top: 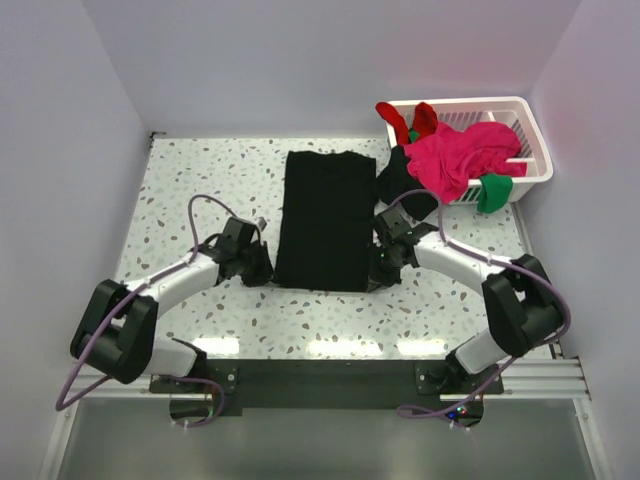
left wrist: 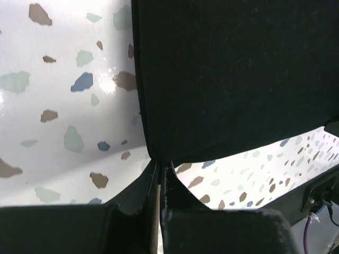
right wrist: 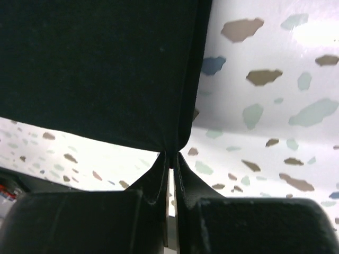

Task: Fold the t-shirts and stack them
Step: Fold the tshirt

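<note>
A large black t-shirt (top: 324,218) lies folded into a long strip on the speckled table (top: 200,180), running from far to near. My left gripper (top: 266,268) is shut on its near left corner, and the wrist view shows the black cloth (left wrist: 233,74) pinched at the fingertips (left wrist: 160,168). My right gripper (top: 378,268) is shut on the near right corner, the black cloth (right wrist: 100,69) nipped between its fingers (right wrist: 170,159). More t-shirts sit at the back right: a magenta-pink one (top: 460,155), a red one (top: 410,120), a green one (top: 493,190) and a black one (top: 405,185).
A white slatted basket (top: 530,140) stands at the back right corner with shirts spilling over its near rim. White walls close in the table on the left, back and right. Both arms' cables loop beside the strip.
</note>
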Controlling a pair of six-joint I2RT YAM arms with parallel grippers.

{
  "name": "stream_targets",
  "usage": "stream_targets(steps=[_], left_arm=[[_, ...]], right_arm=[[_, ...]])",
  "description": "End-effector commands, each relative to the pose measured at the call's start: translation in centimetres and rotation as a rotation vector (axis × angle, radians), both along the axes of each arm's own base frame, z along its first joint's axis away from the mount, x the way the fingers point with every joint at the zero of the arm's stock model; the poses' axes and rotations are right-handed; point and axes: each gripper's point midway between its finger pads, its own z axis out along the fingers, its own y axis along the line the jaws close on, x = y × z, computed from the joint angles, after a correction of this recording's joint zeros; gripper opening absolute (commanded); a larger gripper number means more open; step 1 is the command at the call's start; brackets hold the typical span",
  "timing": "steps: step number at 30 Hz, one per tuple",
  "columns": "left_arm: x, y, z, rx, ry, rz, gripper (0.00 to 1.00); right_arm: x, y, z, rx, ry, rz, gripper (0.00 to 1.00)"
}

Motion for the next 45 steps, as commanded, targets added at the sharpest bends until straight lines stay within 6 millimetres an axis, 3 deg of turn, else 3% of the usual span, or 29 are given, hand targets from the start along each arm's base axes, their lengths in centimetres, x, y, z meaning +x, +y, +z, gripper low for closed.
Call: stream_targets(steps=[1,14,17,21,26,30,40,45], left_arm=[[-1.2,1.0,0.9,0.031,0.016,0.019,0.0],[-5.7,1.8,6.0,0.035,0.052,-0.026,0.0],[-7.4,2.3,7.1,0.028,0.079,-0.023,0.0],[-8.0,2.1,10.0,-0.034,0.033,-0.006,0.0],[-7.5,1.8,13.7,-0.075,-0.02,0.019,0.0],[-5.8,1.0,16.8,-0.105,-0.089,0.022,0.0],[-1.2,-1.4,16.9,-0.121,-0.137,-0.011,0.0],[1.3,-2.6,16.9,-0.124,-0.157,-0.03,0.0]], right_arm=[[-1.7,-0.4,2.1,-0.002,0.0,0.028,0.0],[-8.0,-1.7,7.0,-0.018,-0.006,0.039,0.0],[-9.0,-2.1,8.5,0.01,-0.015,0.01,0.0],[-9.5,-2.3,10.7,0.045,-0.049,-0.015,0.0],[-8.2,-2.0,14.1,0.069,-0.123,-0.037,0.0],[-6.6,-1.8,16.0,0.059,-0.184,-0.052,0.0],[-1.4,-1.6,17.9,0.009,-0.374,-0.138,0.0],[1.4,-0.7,17.3,-0.029,-0.395,-0.141,0.0]])
